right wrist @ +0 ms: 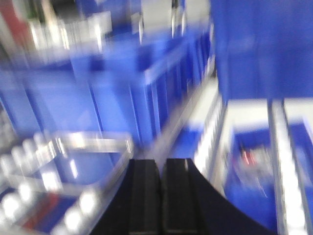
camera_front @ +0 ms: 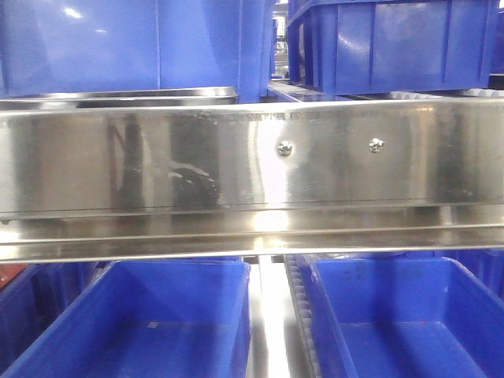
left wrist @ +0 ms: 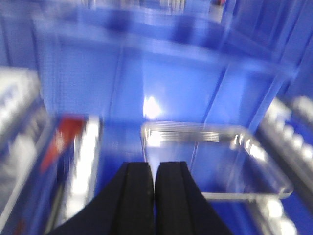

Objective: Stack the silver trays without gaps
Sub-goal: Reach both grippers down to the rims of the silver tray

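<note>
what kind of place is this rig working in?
Probably a factory or warehouse rack station: rows of blue plastic bins on two levels, a long steel rail with screw heads across the front, a silver tray between bins.

Long horizontal steel rail (camera_front: pixel 197 157): polished, mirror-bright, smudged left of centre. Deep blue plastic bins (camera_front: pixel 181 276): smooth, moderately glossy. Shallow rectangular stainless-steel tray (left wrist: pixel 244 196): shiny, strongly reflective, smooth rim. Left gripper (left wrist: pixel 152 169): matt black fingers, finer finish blurred.

My left gripper (left wrist: pixel 152 172) reads closed, fingers together, empty. My right gripper (right wrist: pixel 161 169) closed too. Both views blurred.
</note>
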